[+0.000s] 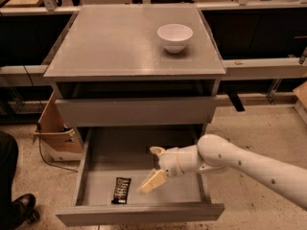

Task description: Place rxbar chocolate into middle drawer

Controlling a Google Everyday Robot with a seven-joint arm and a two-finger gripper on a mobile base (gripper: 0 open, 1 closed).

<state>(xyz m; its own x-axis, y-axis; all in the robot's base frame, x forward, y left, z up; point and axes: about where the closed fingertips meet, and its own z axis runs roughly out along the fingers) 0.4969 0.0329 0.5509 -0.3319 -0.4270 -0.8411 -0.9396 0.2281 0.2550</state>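
rxbar chocolate (121, 190): small flat bar, dark wrapper, pale lettering. It lay flat on the floor of the middle drawer (139, 213), front-left area, long axis roughly front-to-back, close to the front wall. The drawer was grey, shallow and pulled well out. The pincer (154, 166) hung over the drawer just right of the bar, fingers spread, clear of it.

Just the one camera, set up high and out in front of the cabinet (134, 47), tilted down onto it from middling range. The arm enters at lower right. The gripper (154, 166) sits low in view, fingers spread, over the open middle drawer (144, 213). The rxbar chocolate (121, 190) lies just left of the claw, and the cabinet top is well beyond it.
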